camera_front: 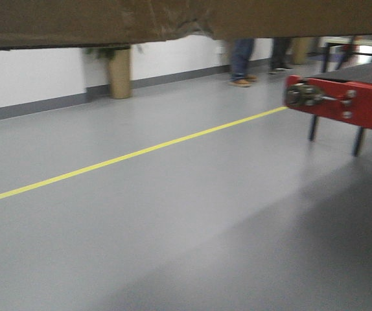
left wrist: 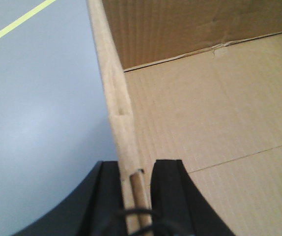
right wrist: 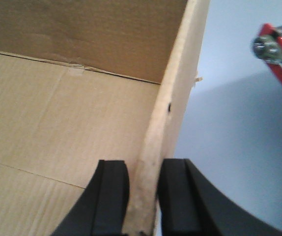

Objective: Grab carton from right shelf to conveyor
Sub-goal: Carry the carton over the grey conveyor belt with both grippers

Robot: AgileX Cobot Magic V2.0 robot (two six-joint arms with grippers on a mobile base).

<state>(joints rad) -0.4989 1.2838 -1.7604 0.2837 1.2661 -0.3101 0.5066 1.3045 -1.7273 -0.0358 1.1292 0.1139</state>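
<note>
Pick looks done: carton [camera_front: 173,19] hangs over floor [camera_front: 173,227], L gripper [left wrist: 138,177] & R gripper [right wrist: 143,177] each pinching a side wall, with conveyor [camera_front: 358,107] near, front-right, and set-down not yet done.

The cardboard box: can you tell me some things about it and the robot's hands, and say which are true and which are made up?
1. The left gripper pinches a side wall of the carton. True.
2. The carton is full of toys. False: its inside shows only bare cardboard.
3. The right gripper pinches a carton wall too. True.
4. The carton sits on the conveyor. False: the two grippers hold it up over the floor, and the conveyor stands off to the right.
5. The line on the floor is blue. False: it is yellow.
</note>
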